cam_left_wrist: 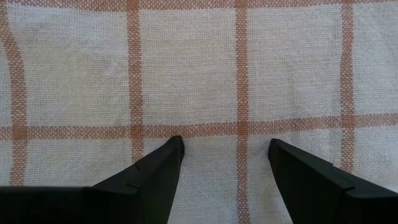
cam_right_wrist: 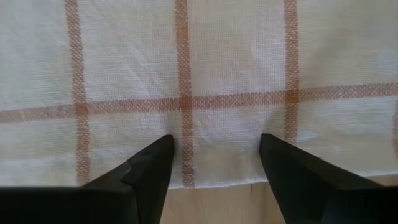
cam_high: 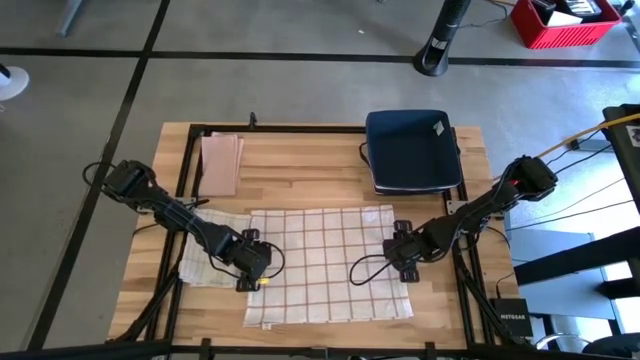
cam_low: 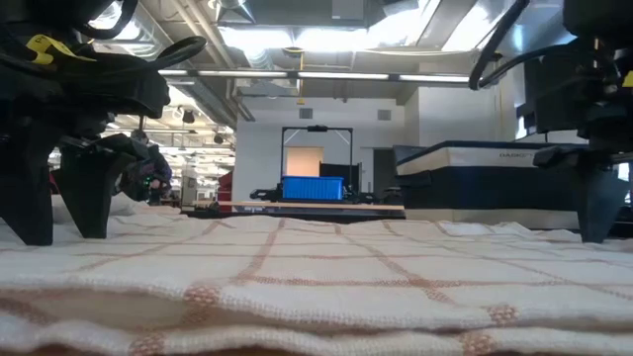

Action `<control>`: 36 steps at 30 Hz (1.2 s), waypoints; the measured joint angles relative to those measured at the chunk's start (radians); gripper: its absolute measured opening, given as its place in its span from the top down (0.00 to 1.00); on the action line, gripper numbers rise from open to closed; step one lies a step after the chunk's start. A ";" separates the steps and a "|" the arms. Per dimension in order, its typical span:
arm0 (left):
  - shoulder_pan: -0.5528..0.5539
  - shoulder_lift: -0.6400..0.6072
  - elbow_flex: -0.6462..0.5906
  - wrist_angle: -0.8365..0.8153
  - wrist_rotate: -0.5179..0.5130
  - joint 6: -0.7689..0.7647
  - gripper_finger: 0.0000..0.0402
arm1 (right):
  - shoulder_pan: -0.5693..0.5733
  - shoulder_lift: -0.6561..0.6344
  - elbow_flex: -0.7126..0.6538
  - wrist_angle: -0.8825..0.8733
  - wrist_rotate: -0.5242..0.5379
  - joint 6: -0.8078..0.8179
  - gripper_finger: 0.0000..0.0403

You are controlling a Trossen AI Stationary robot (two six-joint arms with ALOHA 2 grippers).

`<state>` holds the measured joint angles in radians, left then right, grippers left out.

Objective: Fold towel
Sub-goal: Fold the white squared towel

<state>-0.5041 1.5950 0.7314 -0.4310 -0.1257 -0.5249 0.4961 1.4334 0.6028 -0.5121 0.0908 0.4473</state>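
Three cloth items lie on the wooden slatted worktop [cam_high: 320,145]: one white towel with an orange-brown grid pattern [cam_high: 325,262], spread flat at the centre-front; one second checked cloth [cam_high: 205,255], rumpled, just beside its left edge and partly under the left arm; and one small folded pinkish-tan cloth [cam_high: 221,163] near the rear left corner. One dark blue rectangular tray [cam_high: 412,150] sits at the rear right; nothing is visible inside it. Beyond the worktop, one red crate [cam_high: 565,22] stands on the floor, holding objects too small to identify. The left tool [cam_left_wrist: 224,149] stands on the towel's left edge, fingers spread wide and tips resting on the fabric, gripping nothing. The right tool [cam_right_wrist: 216,146] stands at the towel's right edge, fingers likewise wide apart, with the hem and bare wood visible between them.
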 joint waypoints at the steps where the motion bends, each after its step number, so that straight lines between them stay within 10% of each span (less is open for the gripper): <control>1: 0.000 0.000 0.005 -0.006 0.000 0.001 0.41 | 0.000 0.000 -0.004 0.000 0.001 0.004 0.40; 28: 0.006 0.009 0.021 -0.087 -0.012 -0.092 0.41 | 0.001 0.004 -0.007 0.018 0.007 0.019 0.41; 36: -0.011 0.010 0.018 -0.098 0.006 -0.064 0.60 | 0.001 0.004 -0.009 -0.011 0.007 0.043 0.50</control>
<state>-0.5150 1.6054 0.7490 -0.5291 -0.1201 -0.5886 0.4969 1.4376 0.5940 -0.5236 0.0978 0.4905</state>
